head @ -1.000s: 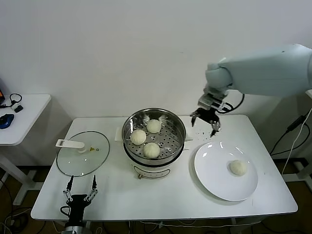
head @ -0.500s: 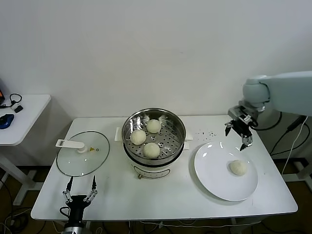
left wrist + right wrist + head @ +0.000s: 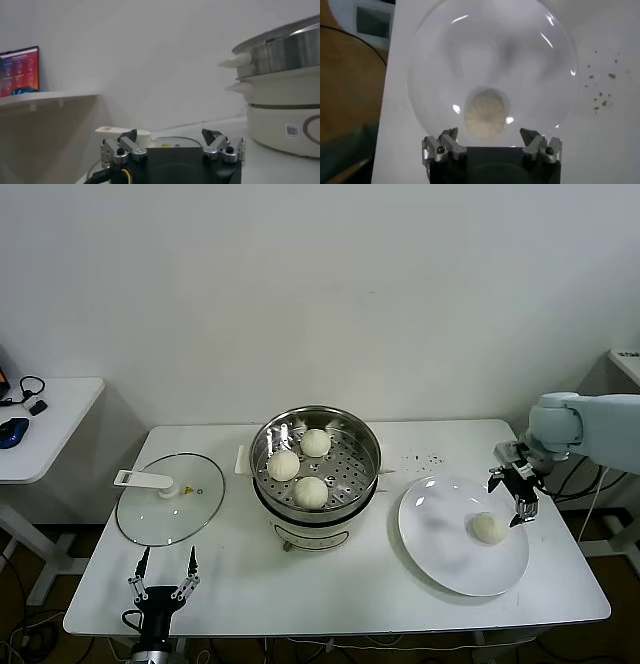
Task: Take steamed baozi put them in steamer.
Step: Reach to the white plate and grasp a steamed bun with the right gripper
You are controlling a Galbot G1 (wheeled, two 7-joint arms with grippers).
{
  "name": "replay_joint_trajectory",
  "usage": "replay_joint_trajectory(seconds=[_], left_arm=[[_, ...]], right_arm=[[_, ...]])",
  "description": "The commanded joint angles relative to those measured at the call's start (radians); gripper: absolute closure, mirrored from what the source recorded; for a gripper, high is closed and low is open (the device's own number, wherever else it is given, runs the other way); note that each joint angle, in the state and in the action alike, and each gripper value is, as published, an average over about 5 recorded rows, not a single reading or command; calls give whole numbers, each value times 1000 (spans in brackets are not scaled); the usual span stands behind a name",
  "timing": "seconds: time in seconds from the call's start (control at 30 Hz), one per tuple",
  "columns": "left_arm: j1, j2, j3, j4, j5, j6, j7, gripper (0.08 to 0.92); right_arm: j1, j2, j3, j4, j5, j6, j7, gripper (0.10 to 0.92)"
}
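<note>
Swung clear of the round shiny steel steamer (image 3: 316,465) in the last second and now parked over the right side of the flat white plate (image 3: 440,554), that right gripper (image 3: 514,493), fingers spread wide and holding nothing. Directly beneath, framed between the open fingers in the right wrist view, the last cream-white pleated baozi (image 3: 487,112), sitting on the plate's right half, untouched. Three more buns (image 3: 299,467) already resting on the perforated tray inside the steamer, centre table. Meaning: three delivered, one to go, and the arm lined up for the final pick. Next, probably a straight descent and a gentle close around the soft bun. Down at the near left, the left gripper (image 3: 165,573), open and idle, just near of the round glass lid (image 3: 170,497) with its white handle.
</note>
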Motion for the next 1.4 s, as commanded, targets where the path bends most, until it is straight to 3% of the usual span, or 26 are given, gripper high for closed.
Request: replay_joint_trajectory(seconds=[0.03, 0.97, 1.23, 1.4], left_arm=[[2, -2, -2, 2, 2, 0, 0, 177], [-1, -7, -4, 0, 9, 5, 0, 177], [1, -6, -4, -6, 9, 6, 0, 177], [2, -4, -3, -9, 9, 7, 0, 177]], right_arm=[[-239, -71, 198, -75, -83, -41, 41, 203], [-357, -46, 335, -125, -128, -44, 51, 211], [-303, -48, 293, -107, -105, -41, 36, 388], [-190, -46, 214, -71, -50, -34, 23, 443]])
